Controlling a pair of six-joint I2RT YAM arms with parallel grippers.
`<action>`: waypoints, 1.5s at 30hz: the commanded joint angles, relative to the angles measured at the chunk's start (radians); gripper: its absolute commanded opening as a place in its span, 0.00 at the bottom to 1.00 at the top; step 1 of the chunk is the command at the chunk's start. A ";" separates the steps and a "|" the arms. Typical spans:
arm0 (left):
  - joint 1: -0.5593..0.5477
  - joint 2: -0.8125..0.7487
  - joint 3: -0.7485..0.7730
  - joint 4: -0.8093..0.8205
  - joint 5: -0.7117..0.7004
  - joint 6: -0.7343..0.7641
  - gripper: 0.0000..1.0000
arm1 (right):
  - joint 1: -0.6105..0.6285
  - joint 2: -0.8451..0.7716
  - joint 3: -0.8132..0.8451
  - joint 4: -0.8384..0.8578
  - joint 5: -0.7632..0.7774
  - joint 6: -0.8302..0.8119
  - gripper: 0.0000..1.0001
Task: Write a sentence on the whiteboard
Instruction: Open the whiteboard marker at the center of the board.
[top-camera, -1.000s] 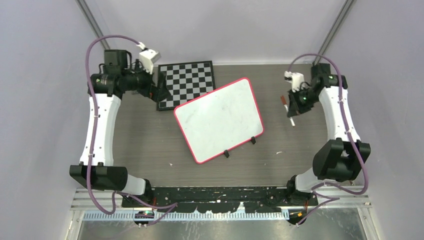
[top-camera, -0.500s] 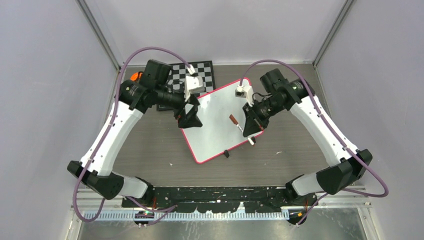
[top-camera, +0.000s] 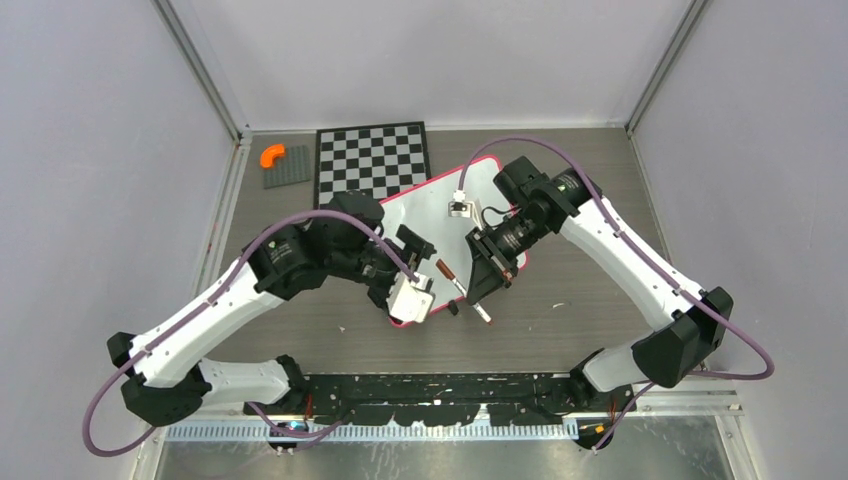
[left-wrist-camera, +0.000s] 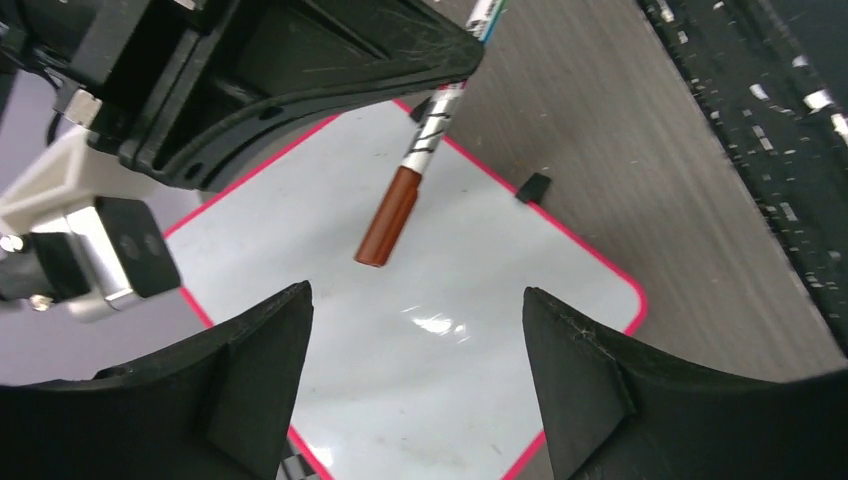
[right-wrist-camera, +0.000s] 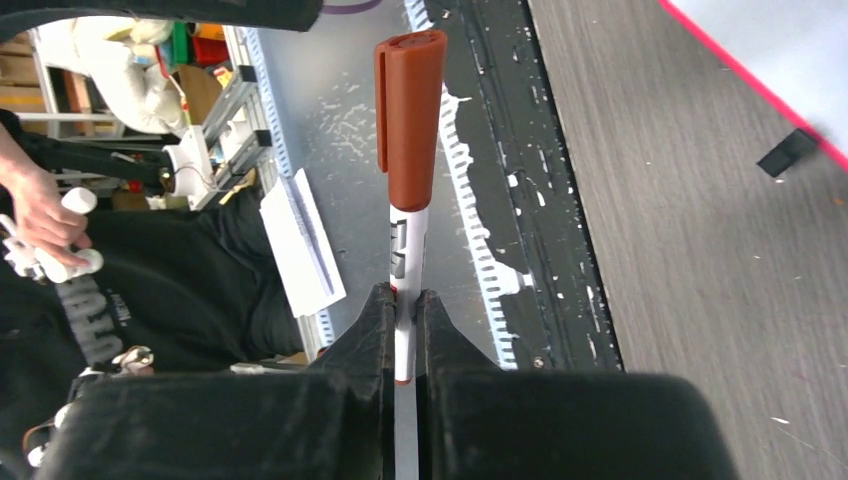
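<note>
The whiteboard (top-camera: 432, 208), white with a pink-red rim, lies tilted mid-table, and both arms partly cover it. Its surface shows no letters, so the sentence is not in view. My right gripper (top-camera: 483, 276) is shut on a white marker (top-camera: 458, 284) with a reddish-brown cap (top-camera: 443, 268) and holds it over the board's near edge. The right wrist view shows the jaws (right-wrist-camera: 403, 300) clamped on the marker barrel (right-wrist-camera: 405, 250), with the cap (right-wrist-camera: 410, 110) on. My left gripper (top-camera: 418, 262) is open and empty over the board (left-wrist-camera: 450, 330), with the cap (left-wrist-camera: 390, 215) just ahead of it.
A black-and-white checkered board (top-camera: 372, 160) lies behind the whiteboard. An orange piece (top-camera: 272, 155) sits on a small grey plate (top-camera: 290, 170) at the far left. A black clip foot (top-camera: 452, 308) is at the board's near edge. The black mounting rail (top-camera: 440, 385) runs along the near table edge.
Both arms swung in from the table's sides to over the whiteboard. The right gripper carried the marker from the right side to the board's near edge; the left gripper came to face the cap.
</note>
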 joint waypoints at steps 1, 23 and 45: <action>-0.043 0.005 -0.030 0.148 -0.104 0.129 0.77 | 0.019 0.001 -0.003 0.007 -0.064 0.037 0.00; -0.148 0.042 -0.094 0.213 -0.226 0.062 0.00 | 0.044 0.004 0.033 0.030 0.008 0.071 0.52; 0.126 0.186 0.117 -0.015 0.094 -0.709 0.00 | -0.293 -0.146 0.026 0.354 -0.038 0.318 0.84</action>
